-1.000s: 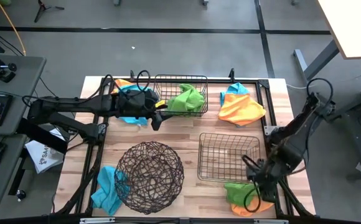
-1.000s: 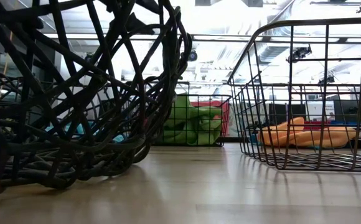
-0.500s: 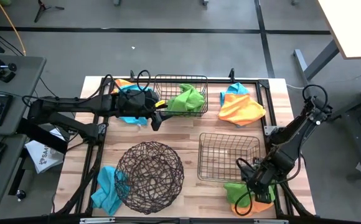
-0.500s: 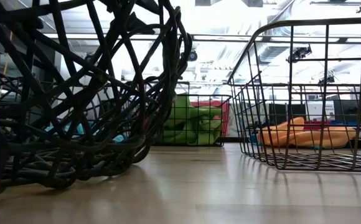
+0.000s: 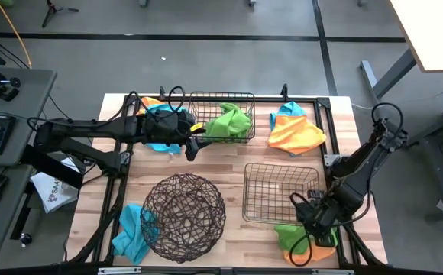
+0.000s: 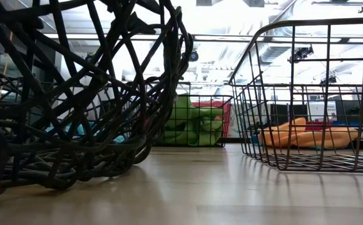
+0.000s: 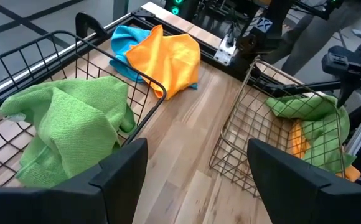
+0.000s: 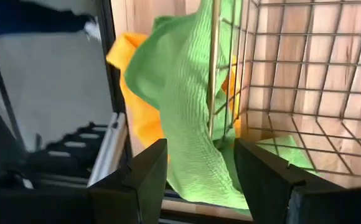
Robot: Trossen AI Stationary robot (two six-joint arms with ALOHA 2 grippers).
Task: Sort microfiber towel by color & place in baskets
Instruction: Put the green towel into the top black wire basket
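My right gripper is open at the near right corner, over a green towel that lies on an orange towel beside the near rectangular basket. Its fingers are over the green towel's raised fold. My left gripper hangs open beside the far rectangular basket, which holds a green towel. The round woven basket has nothing in it. An orange towel on a blue one lies at the far right. My right gripper comes at the green towel's raised fold from above. I cannot tell whether the fingers touch the cloth. The towel lies slack on the orange one, against the basket's wire wall.
A blue towel lies at the round basket's left side. Blue and orange towels lie under my left arm at the far left. A dark frame rail runs along the table's right edge. Bare wood shows between the baskets.
My right gripper has moved slightly down over the green and orange pile, and is still moving. The left arm and all towels have stayed put.
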